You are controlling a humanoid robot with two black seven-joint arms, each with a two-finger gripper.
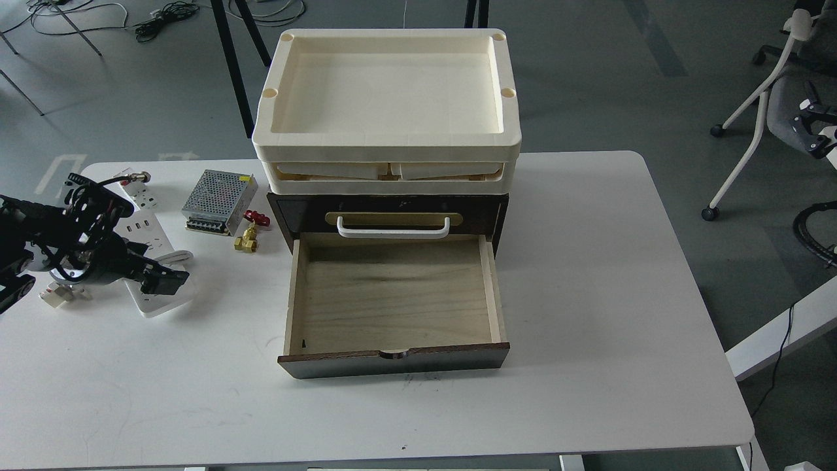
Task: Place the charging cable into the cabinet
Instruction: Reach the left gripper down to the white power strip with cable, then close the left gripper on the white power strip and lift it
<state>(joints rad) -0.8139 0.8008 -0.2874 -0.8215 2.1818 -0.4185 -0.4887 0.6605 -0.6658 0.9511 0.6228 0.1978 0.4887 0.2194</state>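
Fingers of your left gripper sit low over the near end of the charging cable, grip unclear, its long axis running away up-left on the white table, the cabinet drawer open to the right, right arm unseen.

White counter, white strip. Dark-brown cabinet with a pale wood-grain drawer and white handle on brass. Cream trays above. Silver mesh box. Black arm.
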